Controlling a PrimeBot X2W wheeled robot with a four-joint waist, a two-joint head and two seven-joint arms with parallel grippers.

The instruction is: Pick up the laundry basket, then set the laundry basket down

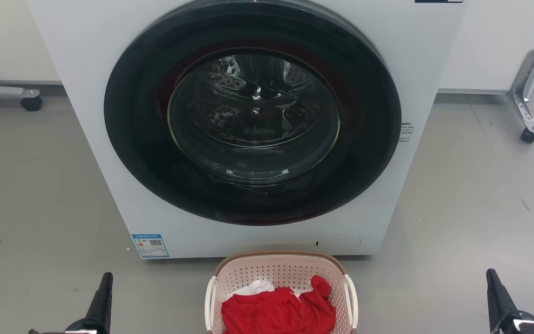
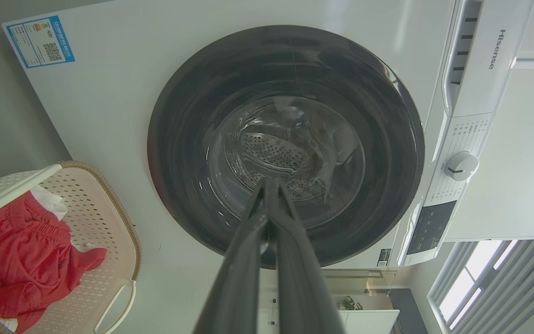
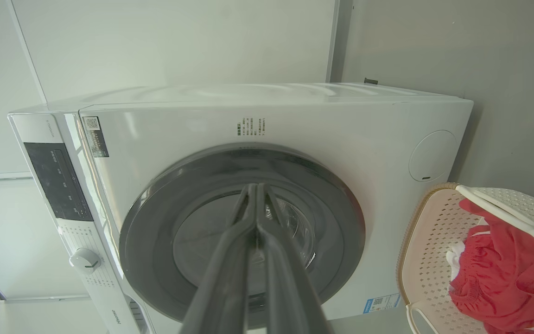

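Counted: washing machine (image 1: 86, 93), one; laundry basket (image 1: 280, 273), one; red garment (image 1: 278, 311), one; white cloth (image 1: 254, 288), one; grippers, two: left gripper (image 1: 107, 280), right gripper (image 1: 492, 277); castors, two: left castor (image 1: 31, 103), right castor (image 1: 529, 135); blue label (image 1: 150, 245), one

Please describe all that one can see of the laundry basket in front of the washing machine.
The laundry basket is a pale pink-cream, plastic-looking tub with perforated walls, a brown woven-look rim and a white handle on each side. It stands upright on the grey floor, close in front of the washing machine. A red garment and some white cloth lie inside. The left pincer and the right pincer are apart from it.
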